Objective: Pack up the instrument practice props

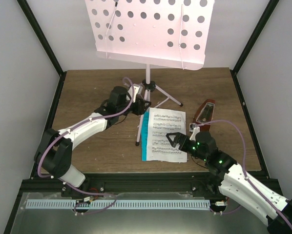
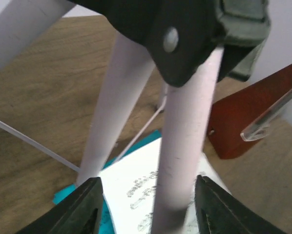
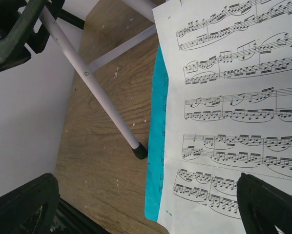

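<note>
Where the left end effector (image 2: 148, 202) sat at the tripod, its fingers (image 2: 85, 207) stood apart with one leg of the music stand (image 2: 185, 136) running between them, not clamped. The leg's long axis slanted from the black hub (image 2: 170, 39) down to the worktop (image 1: 97, 92), foot toward the near edge. I judged the left arm the nearer one for the stand; a closing pinch would meet the leg across its width.

The right end effector (image 3: 146, 200) had its fingers spread wide and held nothing, poised over the music sheets (image 3: 234, 97), which lay flat just beside the leg's black foot (image 3: 139, 151). The sheets were directly beneath it, their long side running away from the arm bases. Contact with the paper: could not tell. The metronome (image 1: 204, 114) stood on the worktop just beside the sheets' far right corner, on the right arm's side, well apart from the left.

Count: one stand, upright, two legs plainly seen from above. One metronome. Sheets in one stack, a white printed page on top and cyan showing along its left edge; number of leaves not readable.
</note>
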